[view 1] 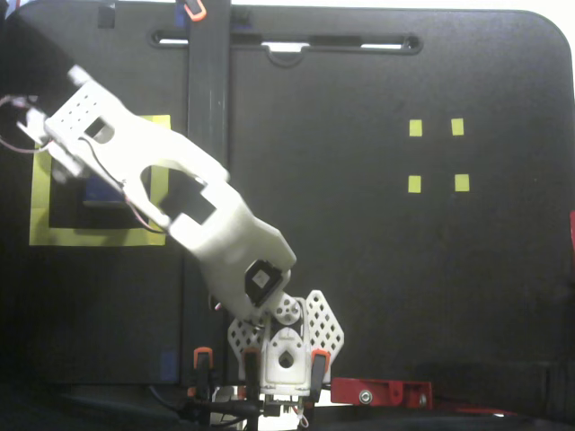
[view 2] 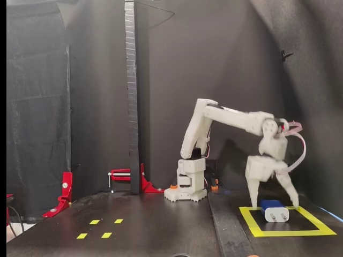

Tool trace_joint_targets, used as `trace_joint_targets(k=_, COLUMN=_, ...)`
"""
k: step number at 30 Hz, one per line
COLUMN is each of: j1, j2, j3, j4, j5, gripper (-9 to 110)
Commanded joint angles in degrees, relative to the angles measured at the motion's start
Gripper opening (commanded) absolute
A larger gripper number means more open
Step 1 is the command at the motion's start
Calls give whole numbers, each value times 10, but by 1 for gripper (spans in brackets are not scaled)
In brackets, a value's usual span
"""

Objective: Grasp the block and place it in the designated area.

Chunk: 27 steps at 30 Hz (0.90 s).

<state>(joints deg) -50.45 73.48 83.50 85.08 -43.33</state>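
while the block (view 2: 274, 210) lies inside the designated area (view 2: 252, 224), your end effector (view 2: 273, 202) hangs above it, spread wide, gripping nothing.

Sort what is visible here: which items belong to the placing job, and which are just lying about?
Part of the job:
- the block, lying inside the tape outline
- the designated area, the big yellow tape square
- the gripper, fingers spread, above the block

Lying about:
- four small yellow tape squares
- red clamps
- black vertical post
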Motion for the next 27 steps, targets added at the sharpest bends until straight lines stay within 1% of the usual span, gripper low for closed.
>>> trace_joint_targets(k=1, j1=5, j2=68, j3=-3, j4=21, j5=-6, gripper=42)
trace_joint_targets(k=8, j1=9, j2=137, j3=-3, j4=64, j5=-17, gripper=42)
trace_joint_targets(k=19, j1=12, j2=142, j3=-3, j4=63, j5=-18, gripper=42)
trace_joint_targets(k=21, j1=14, j2=143, j3=-3, j4=60, j5=-18, gripper=36)
trace_joint_targets(k=27, j1=20, j2=143, j3=-3, j4=45, j5=-10, gripper=11)
